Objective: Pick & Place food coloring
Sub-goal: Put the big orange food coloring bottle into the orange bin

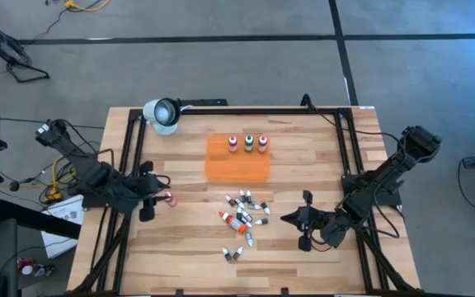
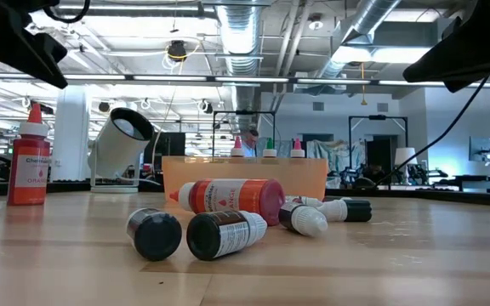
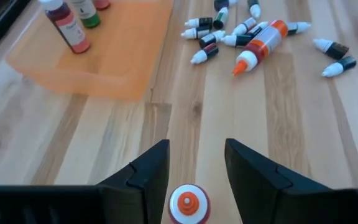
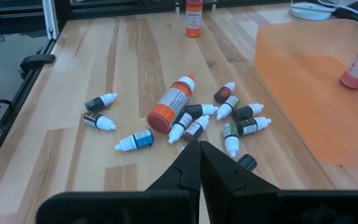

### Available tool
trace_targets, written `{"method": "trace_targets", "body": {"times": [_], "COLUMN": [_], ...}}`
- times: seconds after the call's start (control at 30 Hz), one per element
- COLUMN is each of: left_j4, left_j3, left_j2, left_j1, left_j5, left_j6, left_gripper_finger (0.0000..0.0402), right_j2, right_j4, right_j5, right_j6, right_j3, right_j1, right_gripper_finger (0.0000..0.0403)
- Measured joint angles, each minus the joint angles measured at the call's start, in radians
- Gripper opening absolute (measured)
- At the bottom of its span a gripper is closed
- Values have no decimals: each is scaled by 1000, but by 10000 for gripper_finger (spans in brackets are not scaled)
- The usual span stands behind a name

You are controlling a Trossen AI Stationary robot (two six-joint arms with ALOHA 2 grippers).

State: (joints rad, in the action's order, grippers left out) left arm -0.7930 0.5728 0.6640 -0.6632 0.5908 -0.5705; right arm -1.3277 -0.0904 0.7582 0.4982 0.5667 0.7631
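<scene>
table (image 1: 180, 247): pale wood planks, black frame rails along both sides.

tray (image 1: 237, 167): flat, orange, at 12 o'clock from table centre. three bottles (image 1: 247, 143) stand upright in a row along its far edge, white caps, red, green and red-orange.

vials (image 1: 244, 202): loose heap of small white-and-dark ones, lying on their sides at table centre, just at 6 o'clock of the tray. two more lie apart at 6 o'clock of the heap.

orange bottle (image 1: 234, 220): larger, on its side within the heap, nozzle toward 10 o'clock.

left gripper (image 1: 162, 198): at 9 o'clock, near the table's left edge. jaws part open above an upright bottle (image 3: 189, 204) with an orange nozzle; the pads do not touch it. in the low view this bottle (image 2: 29, 157) stands alone on the wood, well apart from the heap.

right gripper (image 1: 289, 218): at 4 o'clock, clenched, holding nothing, fingertips pointing at the heap, near it but apart.

lamp (image 1: 162, 113): white, at 11 o'clock on the far edge.
</scene>
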Motion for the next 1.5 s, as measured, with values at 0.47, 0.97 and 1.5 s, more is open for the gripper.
{"method": "trace_targets", "body": {"times": [0.47,0.97,1.5], "left_j4": [-28,-77,-122], "left_j3": [0,0,0], "left_j2": [117,137,210], "left_j1": [0,0,0], "left_j5": [-2,-30,-86], "left_j6": [-81,-164,-231], "left_gripper_finger": [149,149,149], "right_j2": [-3,-3,-3], "right_j4": [3,2,0], "right_j5": [0,-1,-1], "right_j6": [0,0,0], "right_j3": [0,0,0], "right_j1": [0,0,0], "right_gripper_finger": [1,1,1]}}
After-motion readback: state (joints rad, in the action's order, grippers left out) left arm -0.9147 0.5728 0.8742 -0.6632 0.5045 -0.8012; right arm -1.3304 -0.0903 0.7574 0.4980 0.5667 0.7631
